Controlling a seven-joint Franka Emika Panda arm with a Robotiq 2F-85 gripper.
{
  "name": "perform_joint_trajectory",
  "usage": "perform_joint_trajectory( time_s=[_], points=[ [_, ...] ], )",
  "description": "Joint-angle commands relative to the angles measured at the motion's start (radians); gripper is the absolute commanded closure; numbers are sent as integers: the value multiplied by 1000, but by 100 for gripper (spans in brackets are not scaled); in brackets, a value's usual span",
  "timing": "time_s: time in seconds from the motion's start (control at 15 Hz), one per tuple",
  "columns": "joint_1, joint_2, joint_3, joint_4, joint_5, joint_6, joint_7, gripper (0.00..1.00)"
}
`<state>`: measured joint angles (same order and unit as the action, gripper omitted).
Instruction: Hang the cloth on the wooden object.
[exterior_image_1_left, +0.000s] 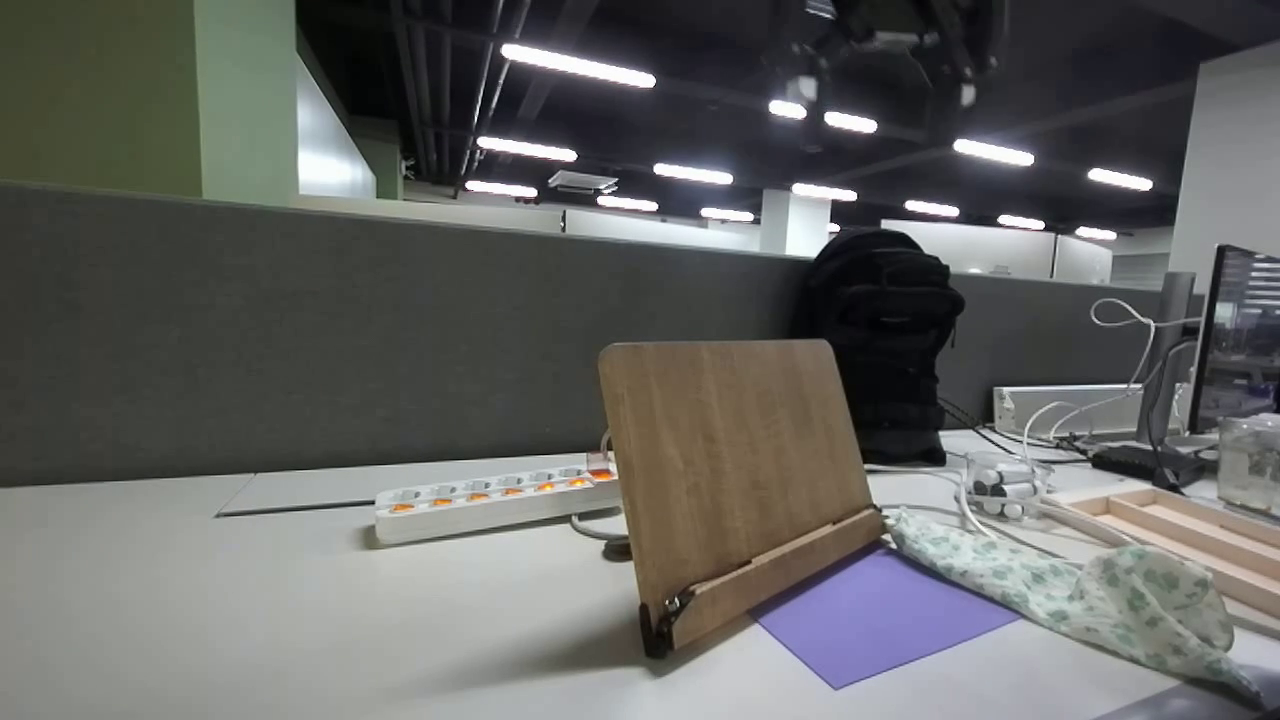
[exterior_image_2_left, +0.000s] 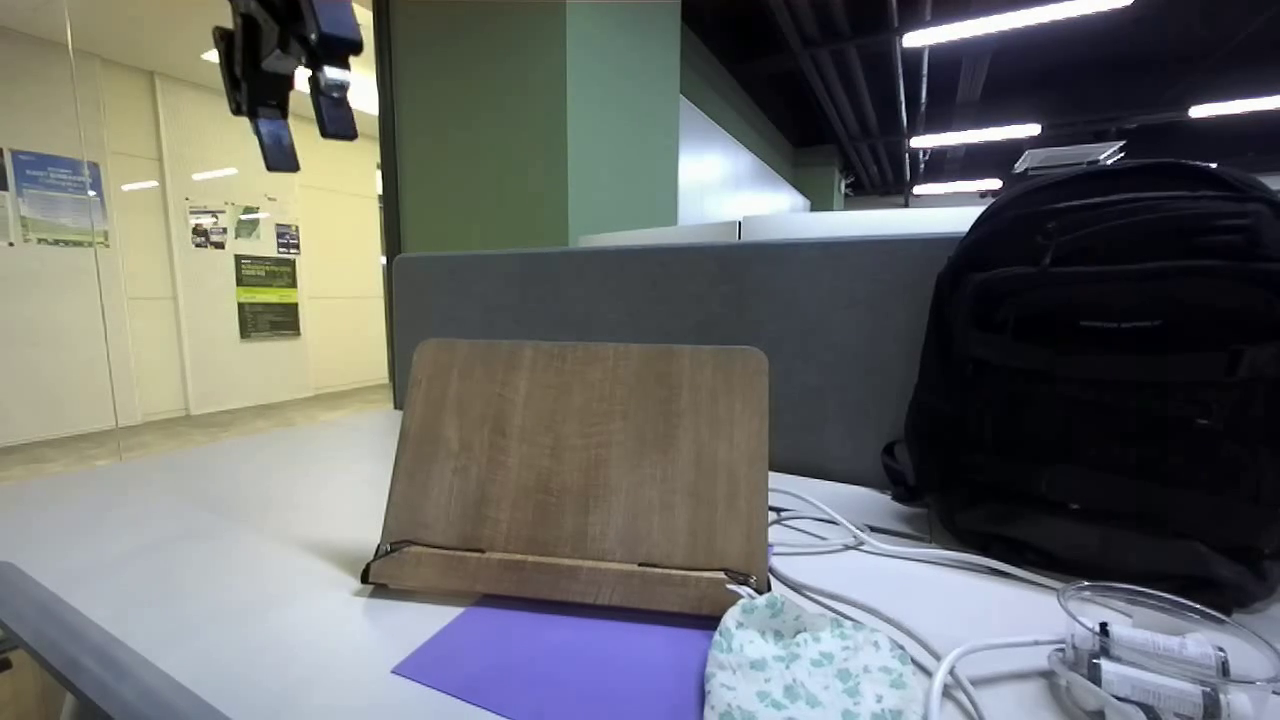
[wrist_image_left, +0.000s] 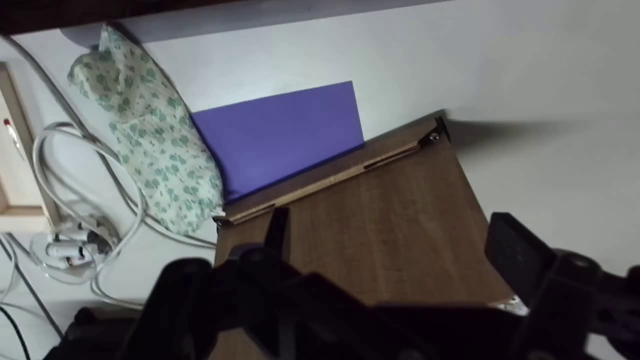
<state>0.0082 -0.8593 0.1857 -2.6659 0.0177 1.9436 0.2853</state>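
The cloth (exterior_image_1_left: 1090, 590), pale with green leaf marks, lies crumpled on the table beside the lower corner of the wooden object. It also shows in an exterior view (exterior_image_2_left: 810, 660) and the wrist view (wrist_image_left: 160, 160). The wooden object (exterior_image_1_left: 740, 460) is a tilted brown board with a narrow ledge, seen also in an exterior view (exterior_image_2_left: 590, 450) and the wrist view (wrist_image_left: 410, 200). My gripper (exterior_image_1_left: 878, 125) is open and empty, high above the table; it shows in an exterior view (exterior_image_2_left: 305, 142) too. In the wrist view its spread fingers (wrist_image_left: 390, 220) appear over the board, touching nothing.
A purple sheet (exterior_image_1_left: 885, 620) lies flat before the board. A white power strip (exterior_image_1_left: 490, 505) and a black backpack (exterior_image_1_left: 885, 350) stand behind it. White cables (exterior_image_2_left: 870, 545), a clear cup with small bottles (exterior_image_2_left: 1160, 650), pale wooden slats (exterior_image_1_left: 1180, 540) and a monitor (exterior_image_1_left: 1240, 340) are near the cloth.
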Motion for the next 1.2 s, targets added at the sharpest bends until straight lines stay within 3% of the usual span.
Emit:
perform_joint_trajectory(
  time_s=[0.0,0.4,0.47,0.8,0.93,1.13],
  points=[
    [-47,-20,-124,-129,3,73,-65,0],
    [-104,58,-327,-127,34,160,-298,0],
    [-129,59,-296,-120,12,126,-255,0],
    [-130,62,-296,-126,22,138,-268,0],
    [-168,81,-280,-125,-28,181,-249,0],
    [-218,157,-337,-100,-94,176,-312,0]
  ],
)
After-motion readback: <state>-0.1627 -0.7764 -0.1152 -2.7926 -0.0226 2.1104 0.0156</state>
